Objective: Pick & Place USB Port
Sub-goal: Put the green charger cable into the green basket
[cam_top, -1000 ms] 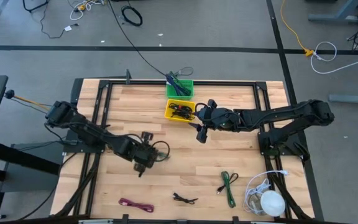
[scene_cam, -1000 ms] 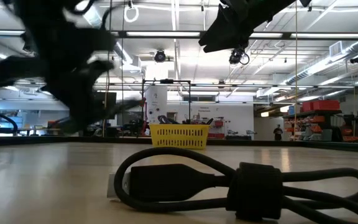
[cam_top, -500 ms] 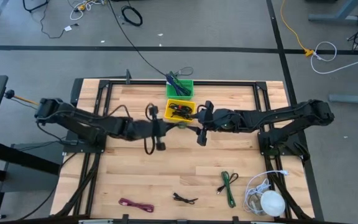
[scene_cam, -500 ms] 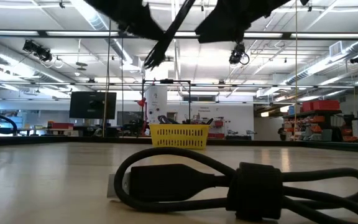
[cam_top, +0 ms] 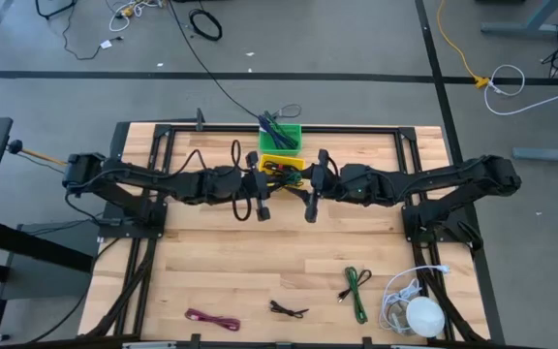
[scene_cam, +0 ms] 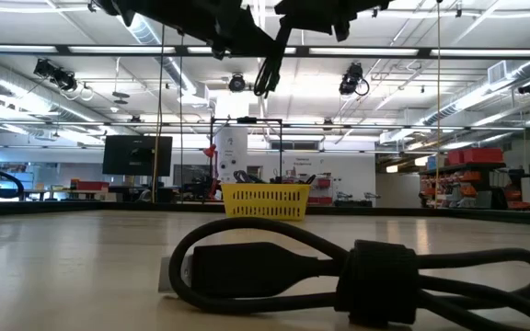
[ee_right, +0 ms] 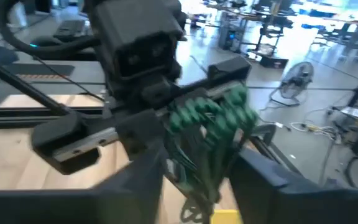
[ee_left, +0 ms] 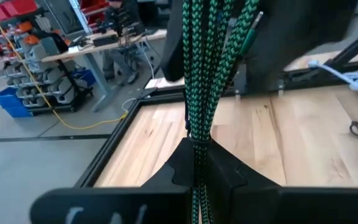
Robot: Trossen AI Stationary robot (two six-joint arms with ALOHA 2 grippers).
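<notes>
Green braided cable point(ee_left: 199, 74) hangs pinched in the closed left gripper point(cam_top: 258, 199), high over the table middle, right above the yellow bin point(cam_top: 281, 173). Right gripper point(cam_top: 309, 202) waits opposite; its fingers are partly open around the cable. Stay over the bin, lower, then open slowly.

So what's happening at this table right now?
Both arms meet above the middle of the table, near the yellow bin. The left end effector is shut on a green-and-black braided cable, held in the air. The right end effector is right next to it, fingers apart on either side of the hanging cable, so it looks like a handover. Nothing has been set down yet.
</notes>
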